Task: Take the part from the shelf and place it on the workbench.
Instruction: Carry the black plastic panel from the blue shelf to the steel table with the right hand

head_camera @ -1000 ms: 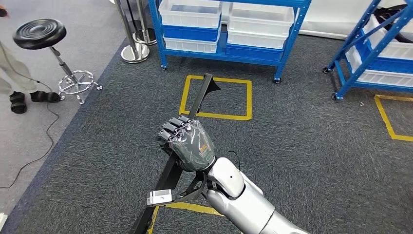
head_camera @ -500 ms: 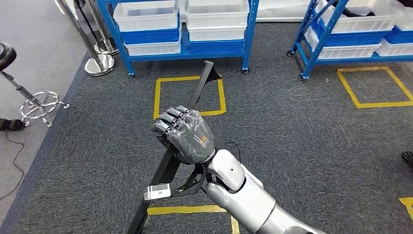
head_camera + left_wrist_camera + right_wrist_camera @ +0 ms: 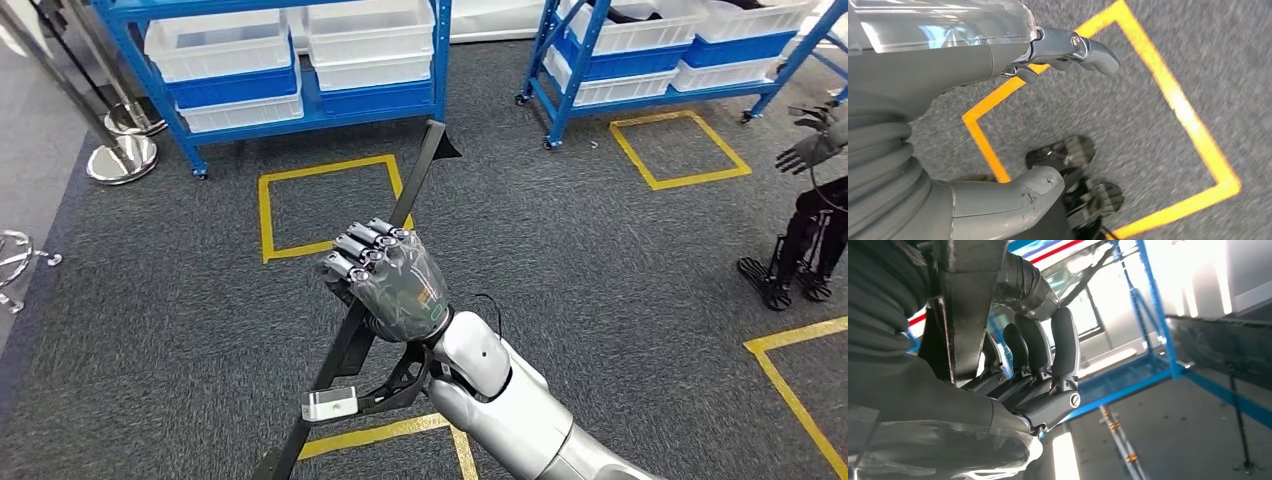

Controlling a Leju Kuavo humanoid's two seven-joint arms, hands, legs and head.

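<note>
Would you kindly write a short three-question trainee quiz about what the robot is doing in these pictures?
1. True or false: the right hand grips the long black part.
2. Multiple choice: what do the blue shelves hold? A) white bins, B) cardboard boxes, C) paint cans.
3. Fill in: the yellow tape squares lie on the dark grey ____.

Key: 1 true; 2 A, the white bins; 3 carpet. In the left wrist view, the left hand hangs over the floor, holding nothing.

part (image 3: 385, 265) in right hand (image 3: 392, 283), shelves (image 3: 300, 60) beyond, floor square (image 3: 325, 200) between
</note>
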